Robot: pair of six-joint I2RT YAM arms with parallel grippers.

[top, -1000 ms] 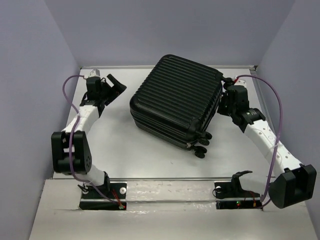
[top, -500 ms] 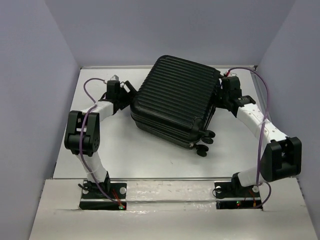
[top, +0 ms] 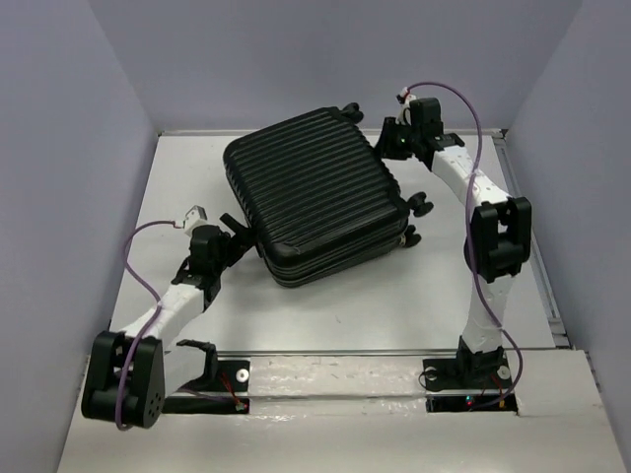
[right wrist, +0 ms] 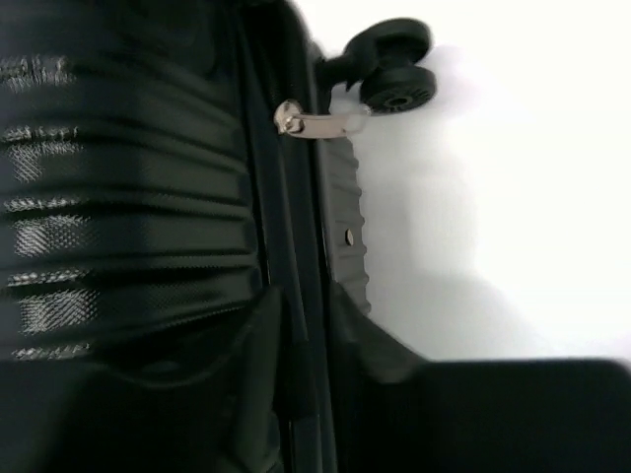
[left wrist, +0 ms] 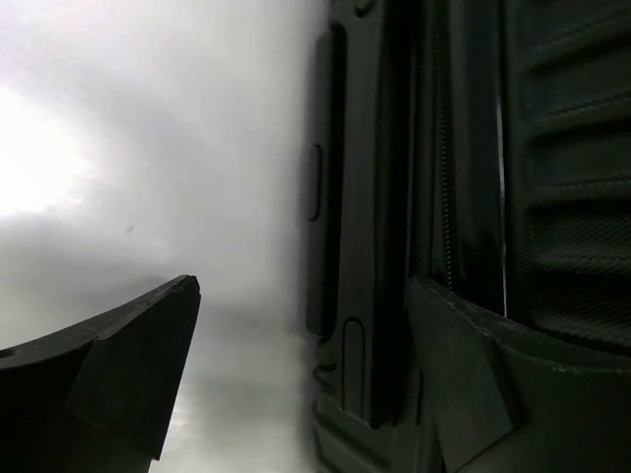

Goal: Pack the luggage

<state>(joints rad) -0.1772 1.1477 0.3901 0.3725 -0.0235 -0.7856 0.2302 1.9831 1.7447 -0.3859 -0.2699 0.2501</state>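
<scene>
The luggage (top: pixel 315 192) lies flat and closed in the middle of the desk (top: pixel 325 315), turned at a slant, with wheels (top: pixel 422 205) on its right side. The left hand (top: pixel 234 239) sits low at its lower-left corner, spread wide, with one finger beside the shell's edge and the other over the bare desk. The right hand (top: pixel 387 141) meets the middle of the right side, drawn narrow onto the zipper seam below the silver zipper pull (right wrist: pixel 315 123).

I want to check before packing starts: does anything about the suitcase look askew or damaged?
The luggage lies flat and looks shut. It sits skewed to the edges of the table, with its wheels on the right. No damage or spill shows.
</scene>
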